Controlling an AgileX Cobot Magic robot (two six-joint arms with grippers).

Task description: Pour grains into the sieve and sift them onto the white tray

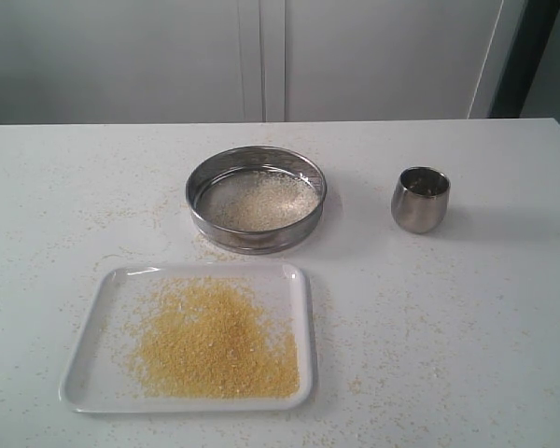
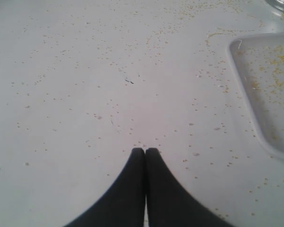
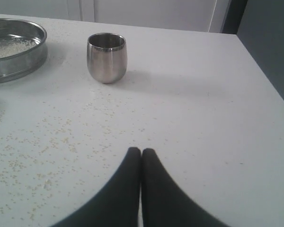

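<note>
The steel sieve sits on the table behind the white tray, with pale whitish grains on its mesh. A heap of golden-yellow grains lies on the tray. Neither gripper shows in the exterior view. My left gripper is shut and empty over bare table, with the tray's corner off to one side. My right gripper is also shut and empty, well short of the small steel cup and the sieve.
A small rounded steel cup stands to the right of the sieve. Stray grains are scattered over the white table around tray and sieve. White cabinet doors rise behind the table. The table's right edge shows in the right wrist view.
</note>
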